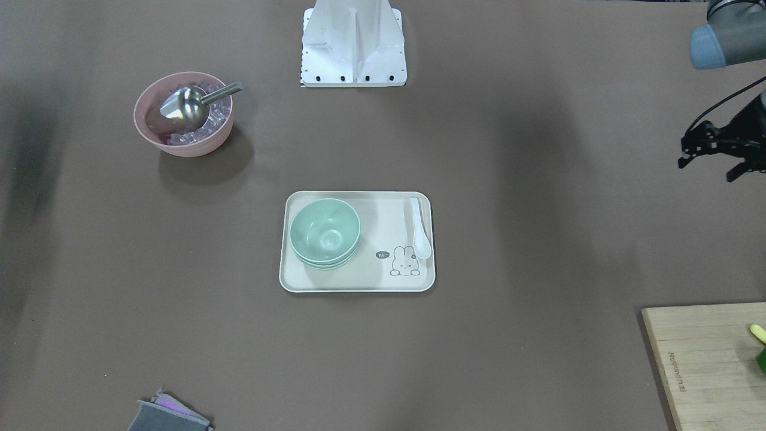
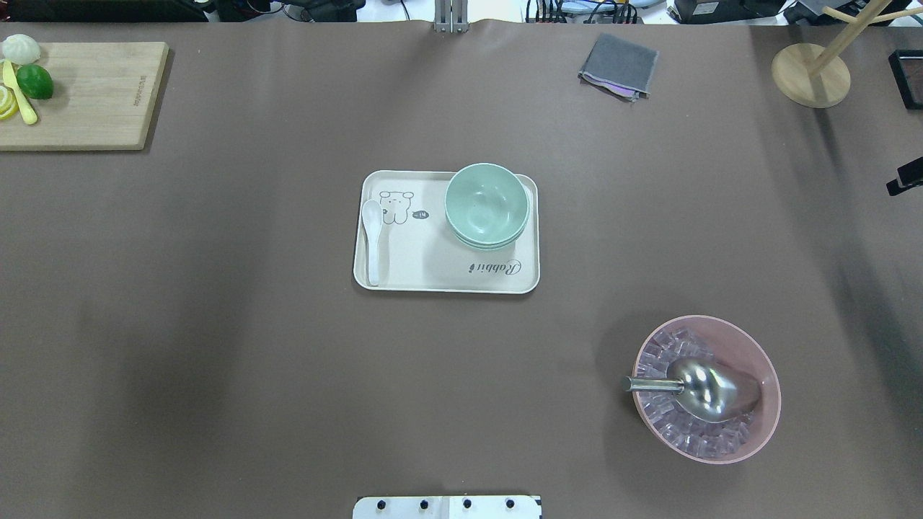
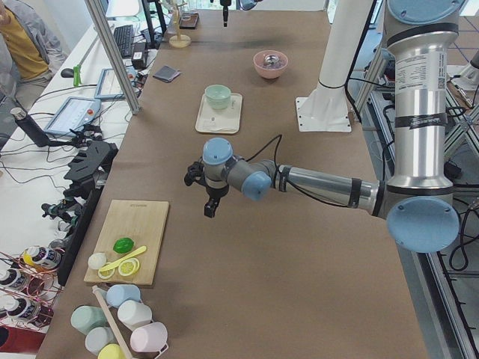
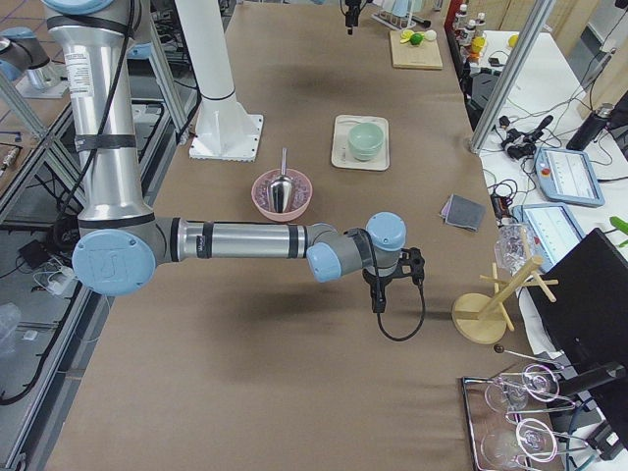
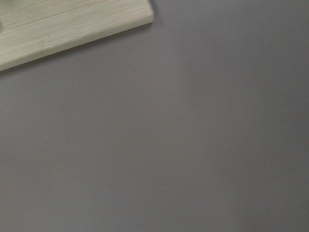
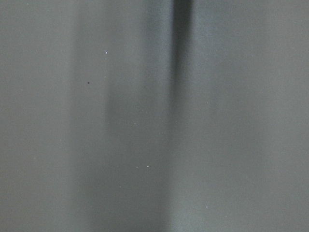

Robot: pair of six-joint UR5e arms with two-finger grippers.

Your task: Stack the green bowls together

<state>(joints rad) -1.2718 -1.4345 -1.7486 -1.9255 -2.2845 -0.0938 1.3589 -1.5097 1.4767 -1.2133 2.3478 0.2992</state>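
The green bowls (image 2: pixel 487 205) sit nested in one stack on the right part of a beige rabbit tray (image 2: pixel 433 274) at mid-table; the stack also shows in the front view (image 1: pixel 325 232). My left gripper (image 1: pixel 718 152) hangs above bare table well off to the tray's left, near a cutting board; it shows in the left side view (image 3: pixel 212 208). It is open. My right gripper (image 4: pixel 381 297) hangs above bare table far to the tray's right, only its edge in the overhead view (image 2: pixel 905 179). It is open too.
A white spoon (image 2: pixel 373 241) lies on the tray's left side. A pink bowl with ice and a metal scoop (image 2: pixel 707 389) stands front right. A cutting board with fruit (image 2: pixel 79 94) is back left, a grey cloth (image 2: pixel 619 66) and a wooden stand (image 2: pixel 811 72) back right.
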